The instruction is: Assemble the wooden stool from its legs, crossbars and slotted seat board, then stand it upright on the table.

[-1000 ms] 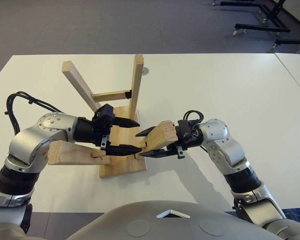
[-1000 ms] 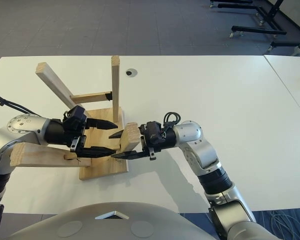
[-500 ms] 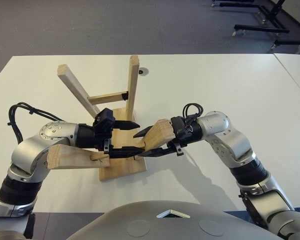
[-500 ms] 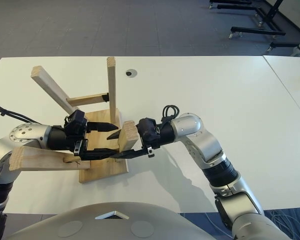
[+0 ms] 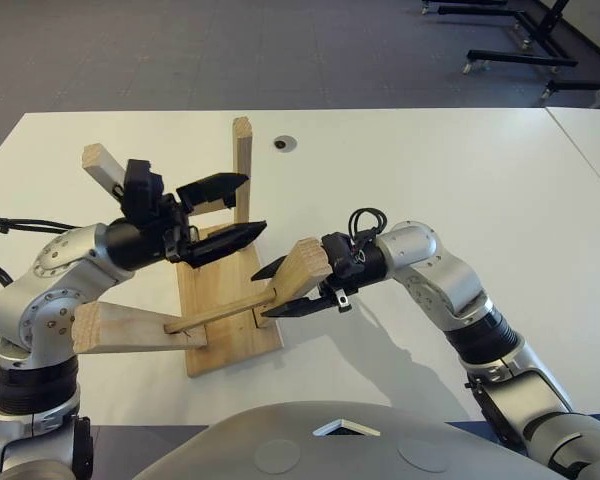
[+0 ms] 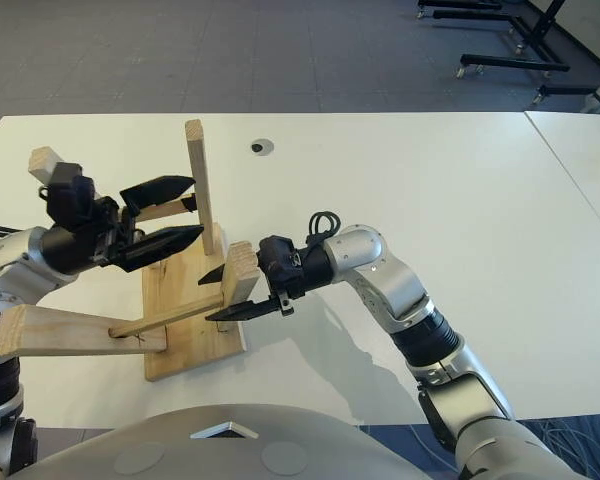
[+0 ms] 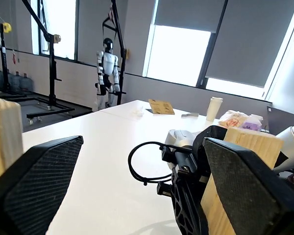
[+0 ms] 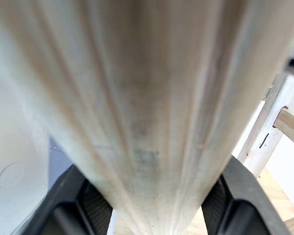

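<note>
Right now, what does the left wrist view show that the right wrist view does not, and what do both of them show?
Left wrist view, not the right: the left gripper with jaws open, the windows, a cup.
Right wrist view, not the left: the seat board, a crossbar, the robot's body with a round mark.
Both: the leg held in the right gripper, and the white table.

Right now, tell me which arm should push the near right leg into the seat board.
Right. Its gripper is shut on that leg, at the seat board's edge. The left gripper is open and empty, raised by the upright leg.
</note>
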`<control>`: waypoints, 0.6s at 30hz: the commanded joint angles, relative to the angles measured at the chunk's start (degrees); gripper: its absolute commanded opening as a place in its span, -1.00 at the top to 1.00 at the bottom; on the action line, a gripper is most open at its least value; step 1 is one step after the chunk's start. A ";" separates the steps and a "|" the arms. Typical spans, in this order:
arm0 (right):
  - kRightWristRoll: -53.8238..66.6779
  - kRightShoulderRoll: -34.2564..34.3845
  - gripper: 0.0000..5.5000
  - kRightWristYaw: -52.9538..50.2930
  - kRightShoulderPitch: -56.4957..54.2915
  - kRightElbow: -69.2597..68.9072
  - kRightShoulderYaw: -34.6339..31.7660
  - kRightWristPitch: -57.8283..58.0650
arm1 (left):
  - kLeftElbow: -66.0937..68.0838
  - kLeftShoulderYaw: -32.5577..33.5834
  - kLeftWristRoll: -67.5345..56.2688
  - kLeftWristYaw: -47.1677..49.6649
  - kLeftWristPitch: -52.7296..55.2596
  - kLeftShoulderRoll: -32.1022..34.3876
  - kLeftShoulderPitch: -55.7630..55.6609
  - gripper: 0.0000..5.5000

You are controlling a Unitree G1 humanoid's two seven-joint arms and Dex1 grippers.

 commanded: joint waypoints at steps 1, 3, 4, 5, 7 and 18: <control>-2.53 -0.37 0.25 -1.00 0.49 1.07 0.52 1.14 | 0.65 12.65 -7.81 0.93 -1.22 2.41 1.64 -0.63; -2.62 -0.51 0.25 -1.13 0.49 0.95 0.42 1.02 | 1.33 20.66 -12.59 0.68 -1.15 3.57 4.56 -0.63; -2.64 -0.72 0.25 -1.14 0.54 0.84 0.30 0.99 | 2.40 24.30 -13.60 0.02 -1.01 4.17 6.83 -0.63; -2.67 -0.92 0.25 -1.07 0.56 0.76 0.21 0.95 | 3.49 27.16 -13.77 -0.74 -0.91 4.72 9.16 -0.63; -2.70 -1.43 0.25 -0.65 0.47 0.57 0.10 0.92 | 6.58 32.99 -13.75 -3.12 -0.69 5.49 14.31 -0.63; -2.25 -3.46 0.25 0.80 -0.11 0.74 -1.27 1.22 | 8.88 39.69 -6.58 -16.44 -2.02 4.23 36.94 -0.63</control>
